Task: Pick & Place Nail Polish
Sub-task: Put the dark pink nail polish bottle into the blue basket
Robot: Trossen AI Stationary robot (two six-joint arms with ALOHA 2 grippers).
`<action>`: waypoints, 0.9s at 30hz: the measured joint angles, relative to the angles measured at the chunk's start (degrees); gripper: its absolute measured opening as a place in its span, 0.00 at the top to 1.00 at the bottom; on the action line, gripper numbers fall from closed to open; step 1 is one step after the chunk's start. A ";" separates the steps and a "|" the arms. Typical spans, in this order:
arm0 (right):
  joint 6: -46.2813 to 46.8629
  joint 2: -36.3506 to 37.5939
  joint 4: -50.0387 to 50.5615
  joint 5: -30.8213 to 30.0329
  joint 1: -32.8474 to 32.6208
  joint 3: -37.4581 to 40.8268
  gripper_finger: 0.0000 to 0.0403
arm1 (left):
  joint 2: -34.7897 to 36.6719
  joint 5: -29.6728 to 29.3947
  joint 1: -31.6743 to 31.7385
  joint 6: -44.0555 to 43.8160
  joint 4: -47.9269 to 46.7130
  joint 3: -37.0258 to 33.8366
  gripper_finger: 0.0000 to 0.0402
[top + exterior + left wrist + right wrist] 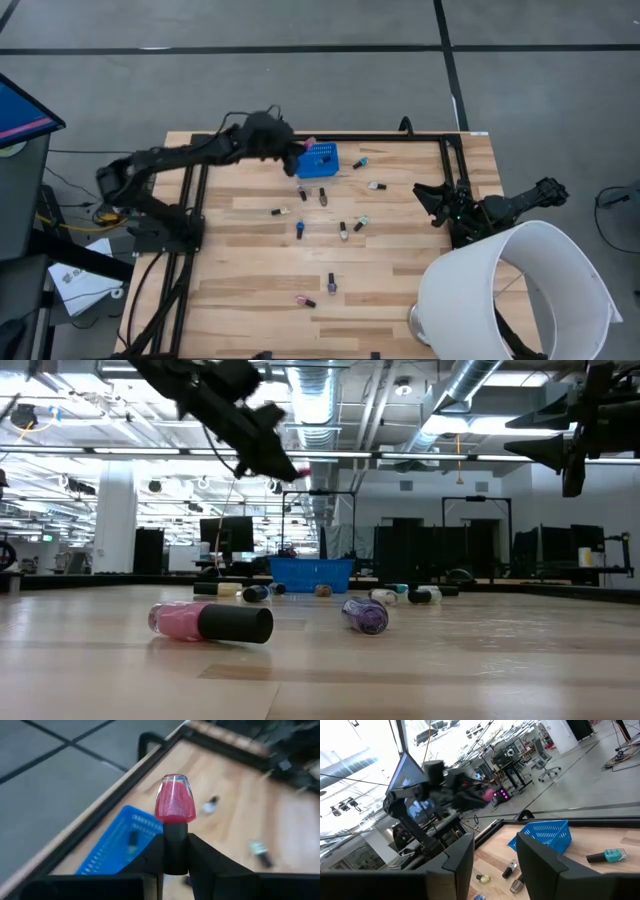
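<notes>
Aloft beside the blue basket (318, 161), left tool (175, 851) clenched on a pink nail polish bottle (175, 801); right tool (495, 851) released, idle over the counter (250, 280).

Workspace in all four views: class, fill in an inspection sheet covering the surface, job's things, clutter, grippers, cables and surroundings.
Surface: wooden table, black frame along its edges.
Job's things: pink nail polish bottle held by its cap; other bottles scattered, including pink bottle and purple bottle lying down; blue mesh basket with at least one bottle inside.
Clutter: white lampshade at the table's corner.
Grippers: left gripper shut on the bottle near the basket; right gripper open, off to the side.
Cables: some left of the table.
Surroundings: grey floor; open workshop hall.
</notes>
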State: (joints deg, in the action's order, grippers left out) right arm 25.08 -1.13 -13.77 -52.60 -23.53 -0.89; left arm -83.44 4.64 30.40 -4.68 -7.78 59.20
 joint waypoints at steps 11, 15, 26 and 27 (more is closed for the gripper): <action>0.02 0.00 -0.01 -0.02 0.04 0.00 0.67 | -17.52 0.21 4.22 2.99 -1.47 4.52 0.88; 0.01 0.00 -0.03 -0.02 0.04 0.00 0.67 | -20.71 0.15 3.60 2.97 -1.51 4.50 0.88; 0.02 0.01 -0.03 -0.02 0.04 0.00 0.67 | -22.43 -1.90 3.12 3.38 -1.13 4.50 0.88; 0.02 0.01 -0.03 -0.04 0.04 0.00 0.67 | -22.43 -2.23 3.12 3.38 -1.11 4.50 0.87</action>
State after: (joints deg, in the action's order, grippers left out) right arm 25.10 -1.12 -13.80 -52.64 -23.49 -0.89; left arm -105.86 2.42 33.52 -1.30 -8.88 63.70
